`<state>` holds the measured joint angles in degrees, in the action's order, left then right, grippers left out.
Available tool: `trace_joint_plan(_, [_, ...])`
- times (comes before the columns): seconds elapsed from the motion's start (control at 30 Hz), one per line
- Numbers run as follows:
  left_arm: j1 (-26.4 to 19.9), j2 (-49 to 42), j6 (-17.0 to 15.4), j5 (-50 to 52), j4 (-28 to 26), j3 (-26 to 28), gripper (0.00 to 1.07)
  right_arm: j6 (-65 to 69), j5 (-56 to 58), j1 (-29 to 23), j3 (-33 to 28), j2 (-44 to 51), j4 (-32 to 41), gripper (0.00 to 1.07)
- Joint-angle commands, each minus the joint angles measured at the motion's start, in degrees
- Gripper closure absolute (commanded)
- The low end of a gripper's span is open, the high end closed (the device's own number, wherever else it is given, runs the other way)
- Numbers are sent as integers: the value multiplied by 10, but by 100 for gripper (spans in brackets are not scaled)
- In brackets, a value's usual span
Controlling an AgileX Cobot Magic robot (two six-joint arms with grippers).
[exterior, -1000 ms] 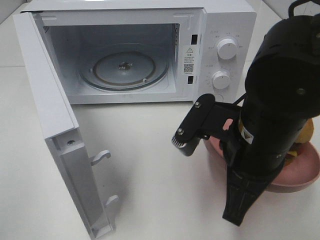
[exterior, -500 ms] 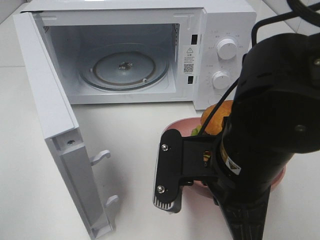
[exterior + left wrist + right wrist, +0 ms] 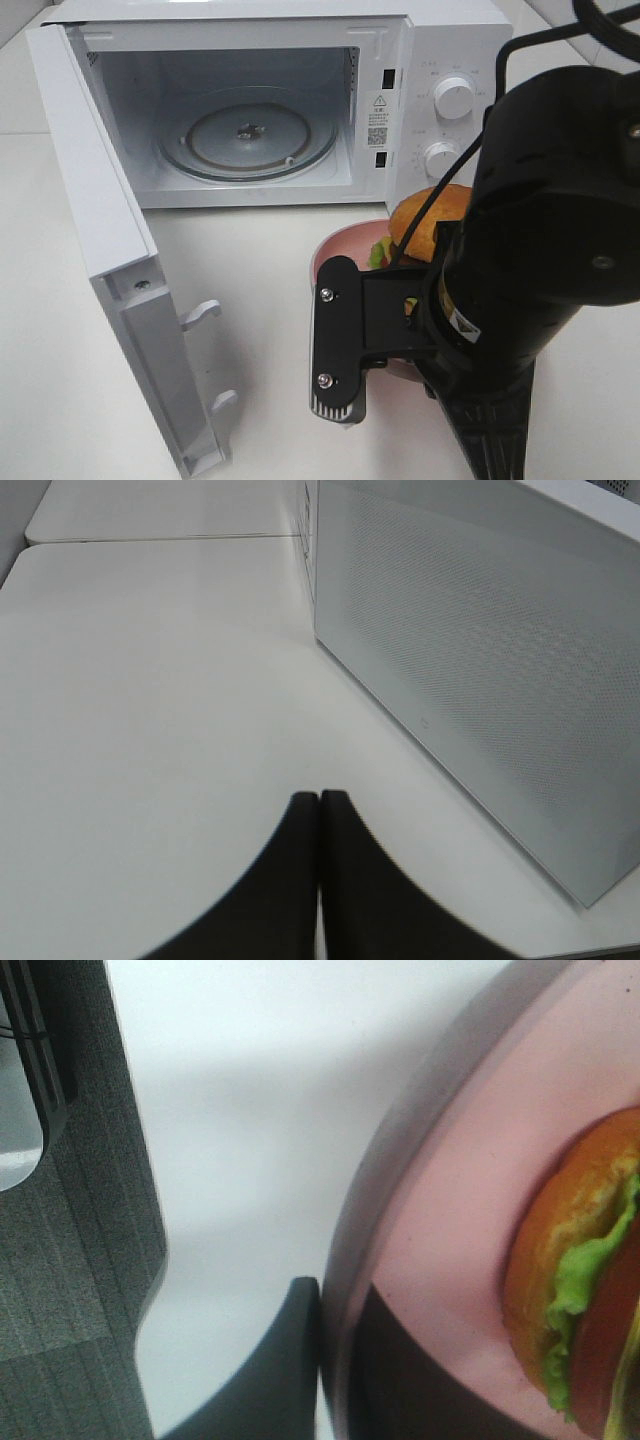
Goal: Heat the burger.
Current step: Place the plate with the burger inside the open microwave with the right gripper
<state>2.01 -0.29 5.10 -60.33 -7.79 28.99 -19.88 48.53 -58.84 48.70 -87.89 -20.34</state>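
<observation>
Right fingers (image 3: 270,1370) were clamped on the rim of the pink plate (image 3: 450,1210), one outside and one inside. Burger (image 3: 570,1260) sat on the plate just inward of them. White worktop (image 3: 280,300) lay below, with grey carpet (image 3: 60,1260) past its edge. Black right arm stood over the plate, and the open microwave (image 3: 450,40) was ahead. Left fingers (image 3: 290,880) were together above the worktop. Microwave label (image 3: 378,118) was too small to read.

Microwave (image 3: 452,30) front, beyond right tool (image 3: 335,1370): white sticker (image 3: 378,103) on strip between cavity and knobs (image 3: 456,98), warning triangle, fine print unreadable; QR code (image 3: 377,136) just below it. Faint marks ring both knobs, too small to read. Small label (image 3: 462,322) with triangle on arm behind tool, print unreadable
</observation>
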Motion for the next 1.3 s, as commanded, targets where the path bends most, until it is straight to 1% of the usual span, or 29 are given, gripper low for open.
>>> trace_joint_plan(0.03, [-2,-11,-3,6,-1,-1,106,-46,-21,3,2,6,-31,107])
trace_joint_plan(0.1, [-2,-11,-3,6,-1,-1,106,-65,-18,3,2,6,-42,107])
trace_joint_plan(0.23, [-2,-11,-3,6,-1,-1,106,-61,-17,3,2,6,-54,107])
trace_joint_plan(0.37, [-2,-11,-3,6,-1,-1,106,-62,-48,3,2,6,-59,107])
trace_joint_plan(0.4, [-2,-11,-3,6,-1,-1,106,-90,-65,3,2,6,-60,107])
trace_joint_plan(0.5, [-2,-11,-3,6,-1,-1,106,-106,-72,3,2,6,-59,107])
trace_joint_plan(0.57, [-2,-11,-3,6,-1,-1,106,-167,-106,3,2,6,-58,107])
trace_joint_plan(0.67, [-2,-11,-3,6,-1,-1,106,-183,-113,3,2,6,-58,107])
trace_joint_plan(0.73, [-2,-11,-3,6,-1,-1,106,-250,-138,3,2,6,-57,107])
trace_joint_plan(0.83, [-2,-11,-3,6,-1,-1,106,-266,-143,4,2,6,-57,107])
trace_joint_plan(0.9, [-2,-11,-3,6,-1,-1,106,-325,-182,32,2,6,-30,107])
trace_joint_plan(1.0, [-2,-11,-3,6,-1,-1,106,-343,-191,39,2,6,-22,107])
trace_joint_plan(1.07, [-2,-11,-3,6,-1,-1,106,-405,-231,69,2,6,7,107])
trace_joint_plan(1.17, [-2,-11,-3,6,-1,-1,106,-419,-241,77,2,5,14,107])
trace_joint_plan(1.23, [-2,-11,-3,6,-1,-1,106,-466,-277,104,3,3,39,107])
trace_joint_plan(1.3, [-2,-11,-3,6,-1,-1,106,-476,-284,109,3,-1,42,107])
